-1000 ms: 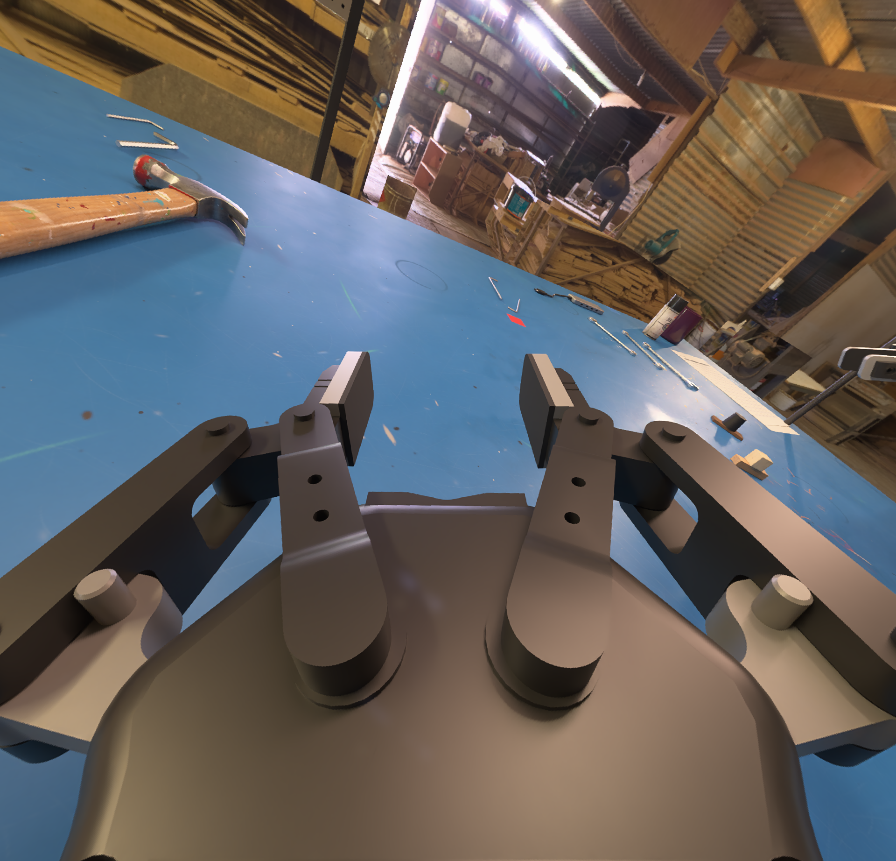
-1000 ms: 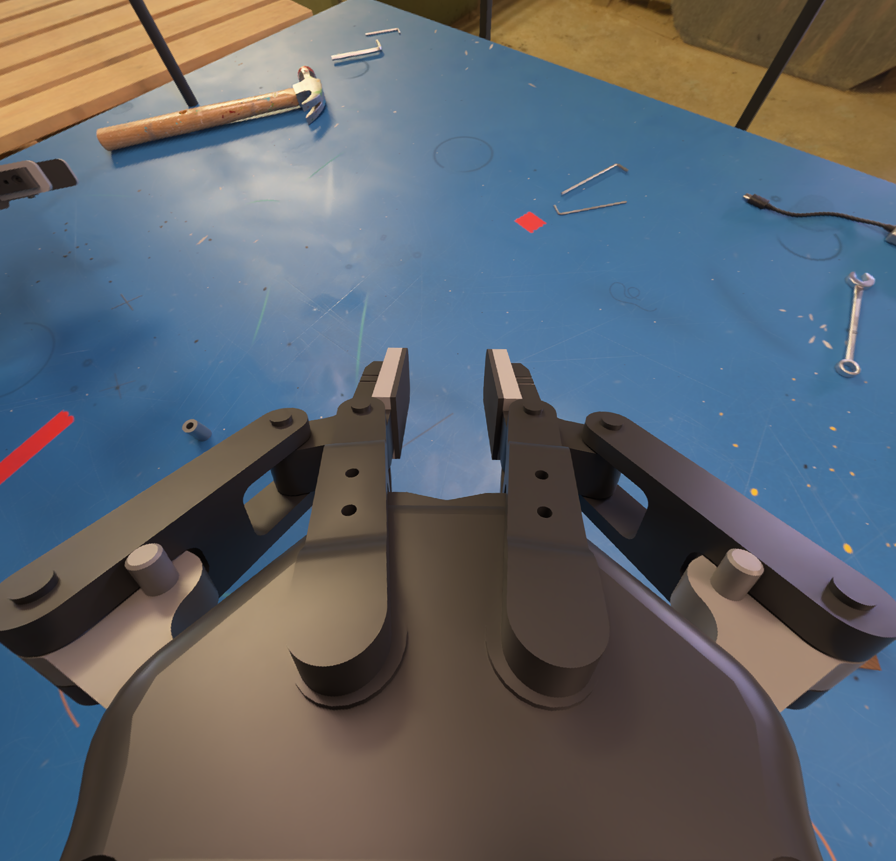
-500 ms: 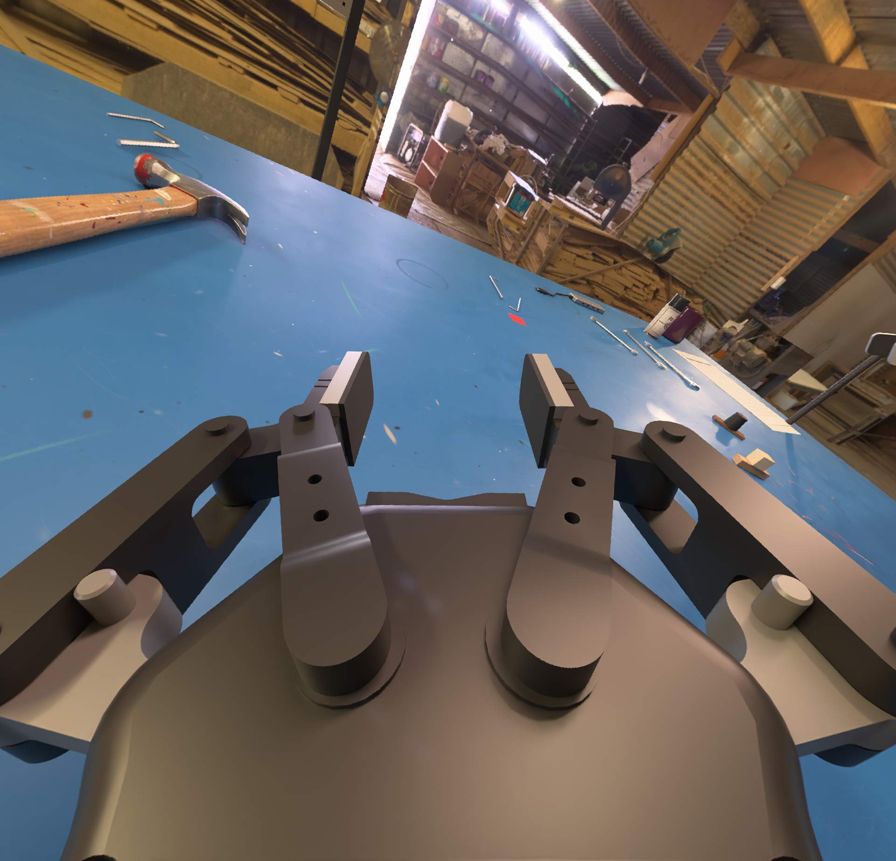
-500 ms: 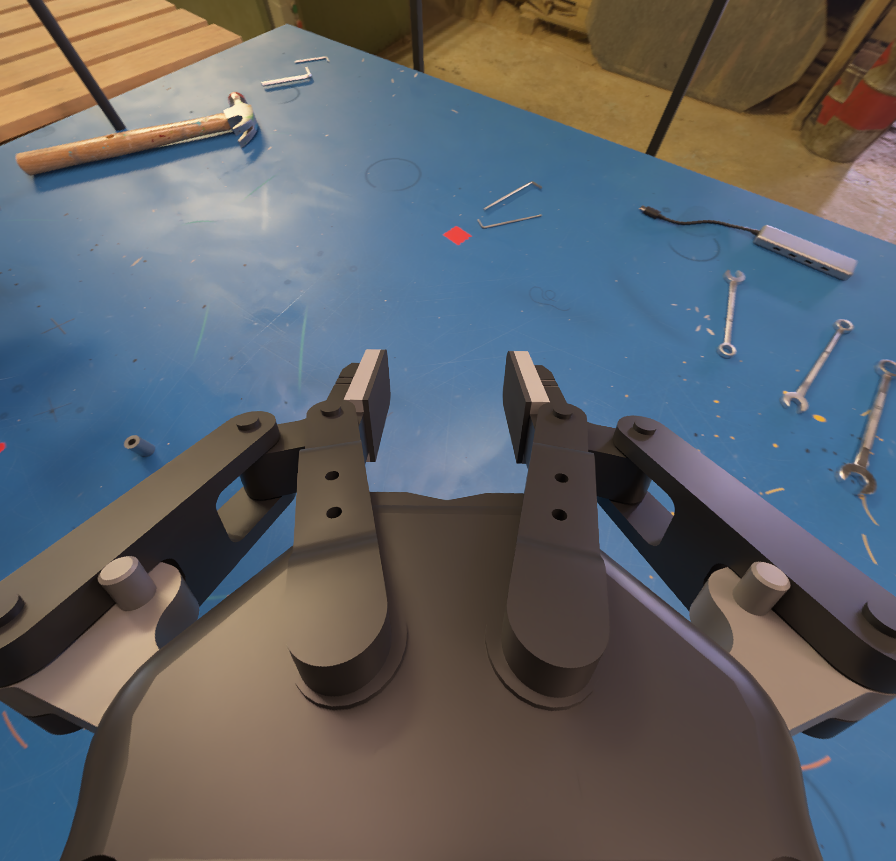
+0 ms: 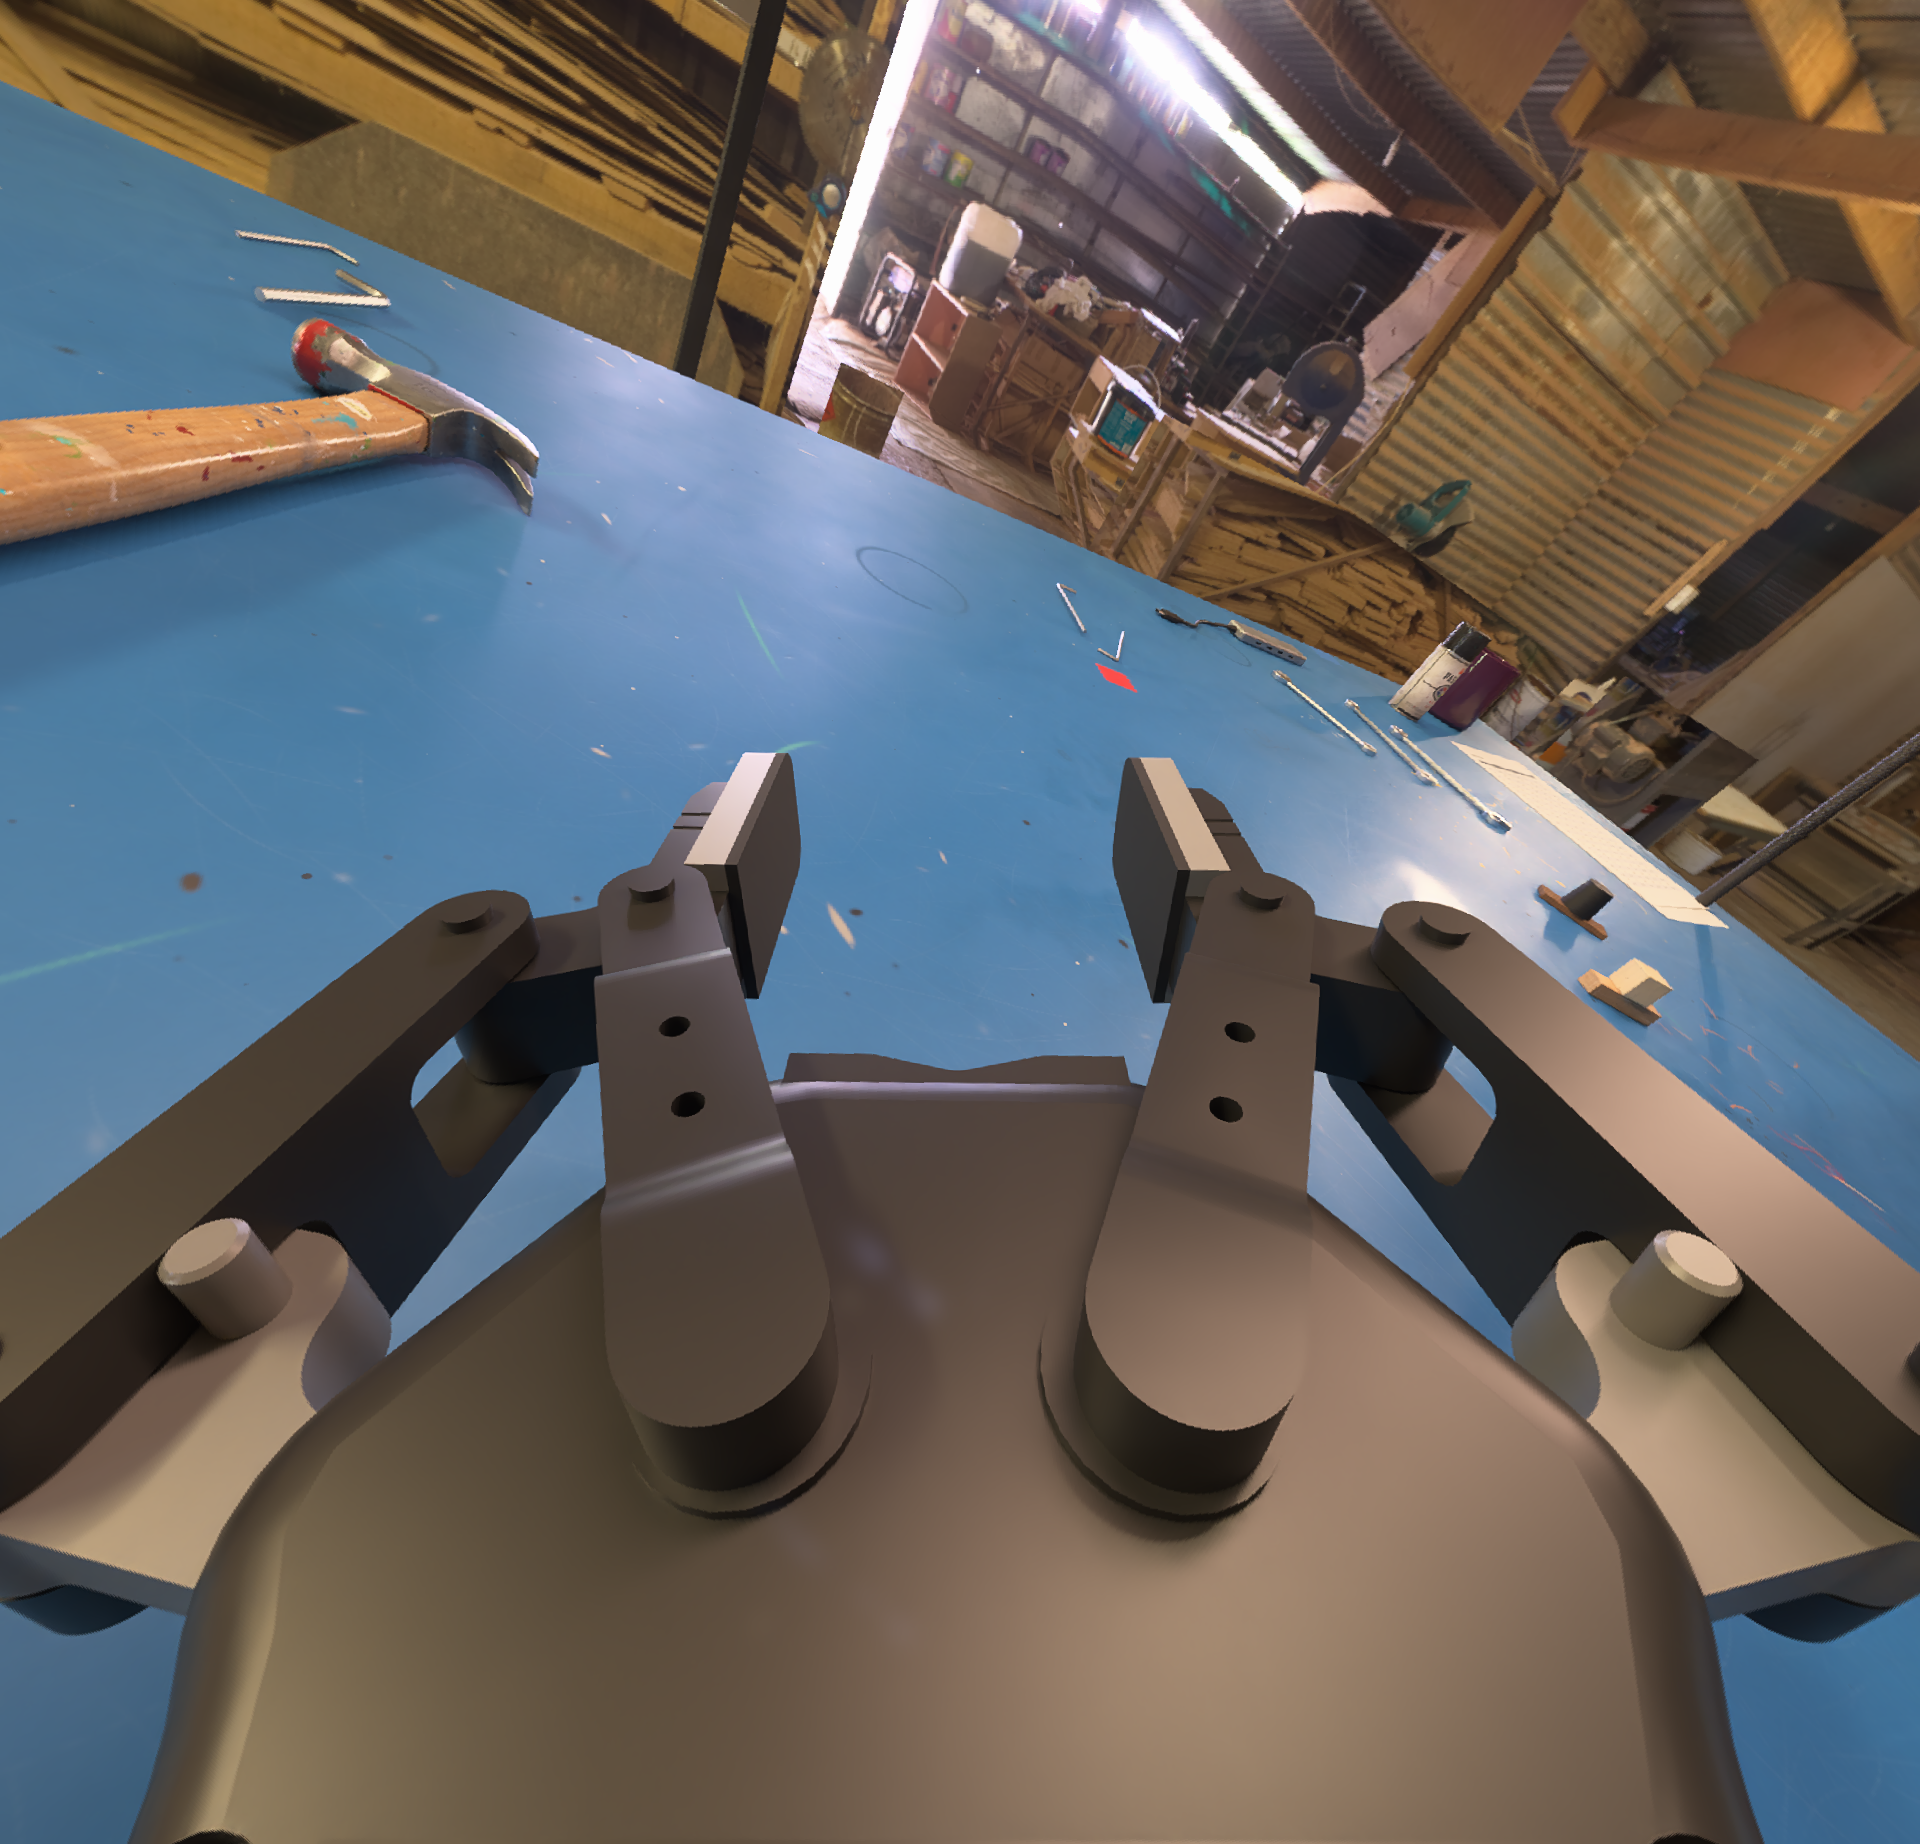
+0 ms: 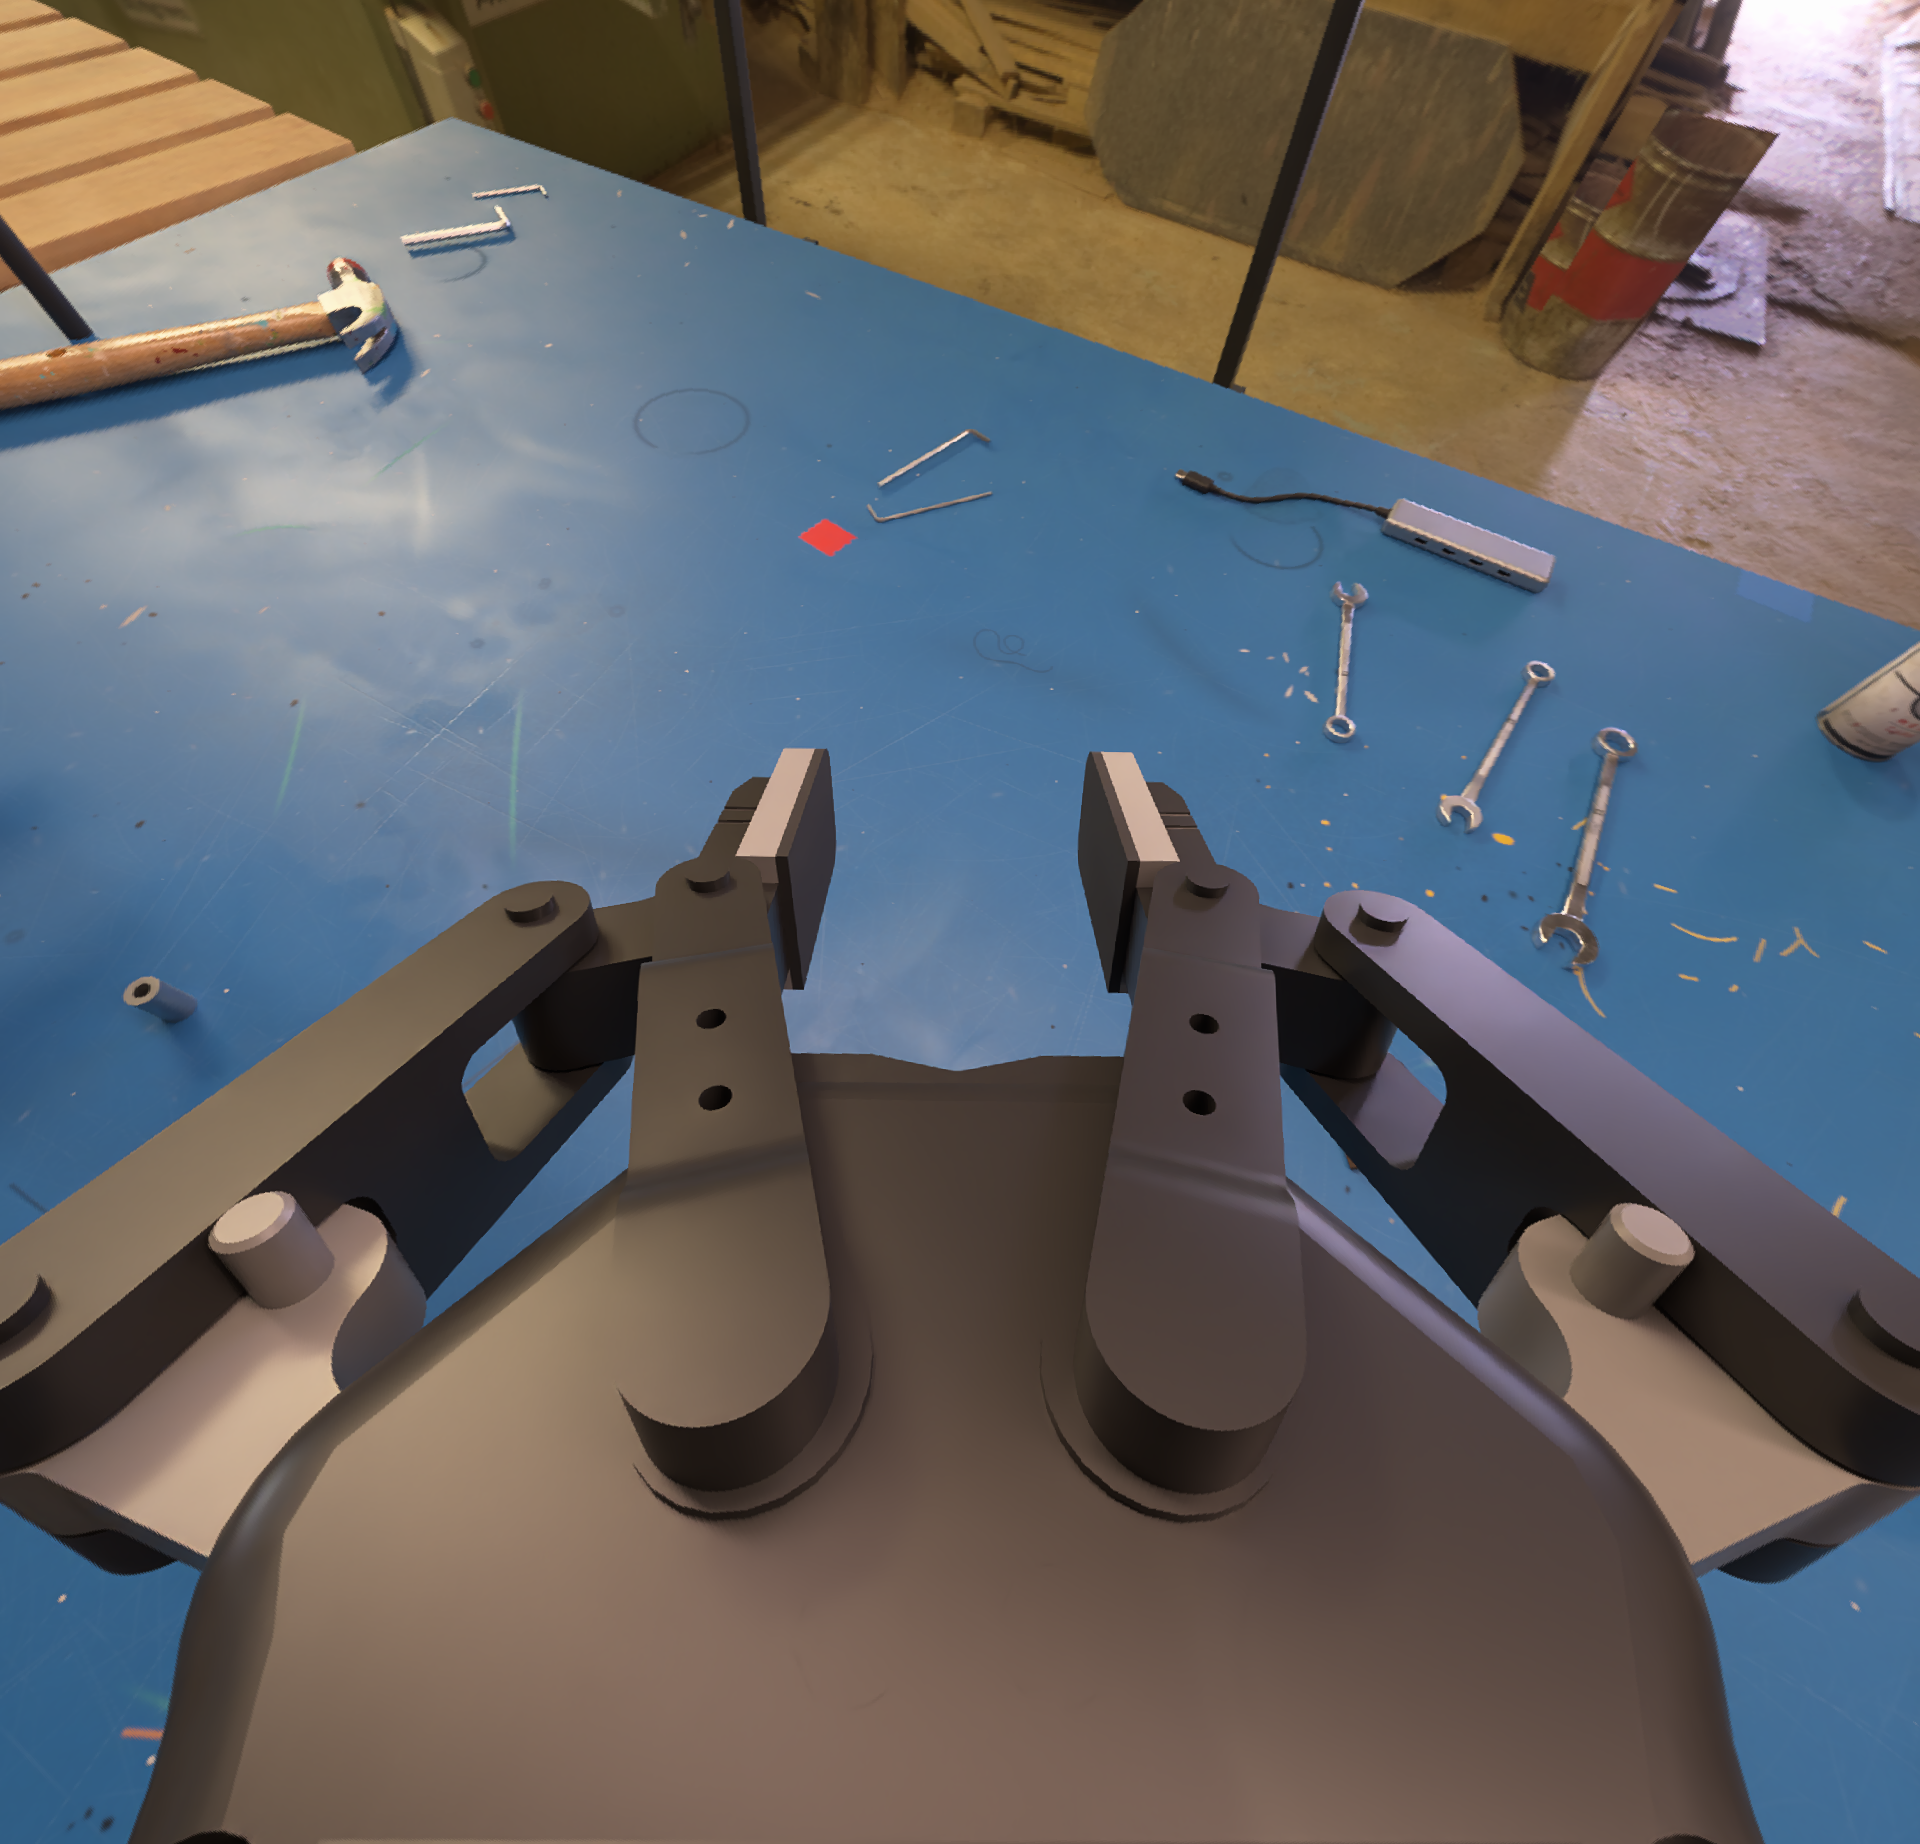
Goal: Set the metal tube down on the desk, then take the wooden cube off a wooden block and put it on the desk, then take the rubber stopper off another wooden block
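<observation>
Metal tube (image 6: 158, 996) only in right view

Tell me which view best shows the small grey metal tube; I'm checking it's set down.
The right wrist view: the small grey metal tube stands upright on the blue desk, clear of the right gripper. The left wrist view doesn't show it.

A workshop. Big blue desk (image 6: 623, 651) with a hammer (image 6: 187, 345) at ten o'clock and wrenches (image 6: 1496, 745) at two o'clock. Stacked wood planks (image 5: 436, 101) at eleven o'clock, tin walls (image 5: 1621, 423) and full shelves (image 5: 1049, 132) behind.
</observation>
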`<state>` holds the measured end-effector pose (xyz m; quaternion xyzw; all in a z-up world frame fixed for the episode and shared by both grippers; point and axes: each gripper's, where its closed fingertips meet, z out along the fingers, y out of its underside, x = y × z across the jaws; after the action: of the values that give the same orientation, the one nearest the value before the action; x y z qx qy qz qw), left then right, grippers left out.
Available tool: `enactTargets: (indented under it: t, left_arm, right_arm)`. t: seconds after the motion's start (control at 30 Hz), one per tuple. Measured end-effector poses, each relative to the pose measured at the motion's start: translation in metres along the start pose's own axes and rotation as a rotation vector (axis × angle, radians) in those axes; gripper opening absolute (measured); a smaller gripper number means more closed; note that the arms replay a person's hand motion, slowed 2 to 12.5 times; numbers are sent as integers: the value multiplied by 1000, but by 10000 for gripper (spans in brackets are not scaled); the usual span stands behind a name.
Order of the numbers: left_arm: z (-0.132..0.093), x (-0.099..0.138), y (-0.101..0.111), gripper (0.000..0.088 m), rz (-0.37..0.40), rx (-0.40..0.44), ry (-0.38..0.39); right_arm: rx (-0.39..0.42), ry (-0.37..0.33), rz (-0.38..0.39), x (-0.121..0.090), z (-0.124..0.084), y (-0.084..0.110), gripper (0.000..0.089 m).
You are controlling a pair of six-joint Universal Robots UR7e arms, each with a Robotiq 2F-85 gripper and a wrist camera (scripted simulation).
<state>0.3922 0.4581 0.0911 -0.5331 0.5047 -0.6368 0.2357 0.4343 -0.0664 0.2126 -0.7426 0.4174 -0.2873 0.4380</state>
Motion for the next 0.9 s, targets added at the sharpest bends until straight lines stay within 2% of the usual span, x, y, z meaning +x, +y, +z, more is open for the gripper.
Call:
enactTargets:
  t: [0.4,0.9]
  left_arm:
    - [1,-1,1,548,3,-5,-11]
    - [1,-2,1,548,8,-4,-26]
  right_arm:
    - [6,43,7,18,-16,3,430]
    - [-28,40,-1,26,-18,17,430]
